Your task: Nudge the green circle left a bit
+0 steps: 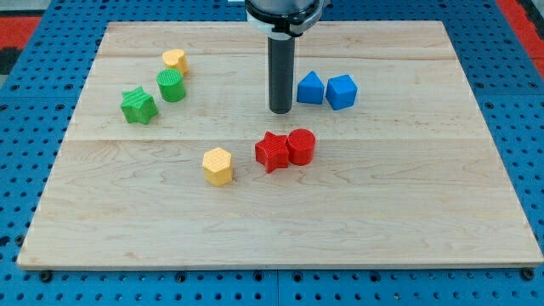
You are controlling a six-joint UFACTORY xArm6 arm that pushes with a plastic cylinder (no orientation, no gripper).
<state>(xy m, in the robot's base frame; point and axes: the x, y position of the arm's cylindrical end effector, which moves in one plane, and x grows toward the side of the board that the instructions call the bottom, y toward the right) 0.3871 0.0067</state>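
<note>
camera view, ribbed green circle [171,86], my tip [280,110] well right

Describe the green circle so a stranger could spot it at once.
Look at the wooden board's upper-left area, well left of my tip. Three blocks cluster there: the green circle sits between a yellow block above and a green star at lower left. It alone is green and round.

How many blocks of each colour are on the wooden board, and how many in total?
Green: 2, the green circle block and the green star block.
Yellow: 2, the yellow heart-like block and the yellow hexagon block.
Blue: 2, the blue pentagon-like block and the blue cube-like block.
Red: 2, the red star block and the red cylinder block.
Total: 8
</note>
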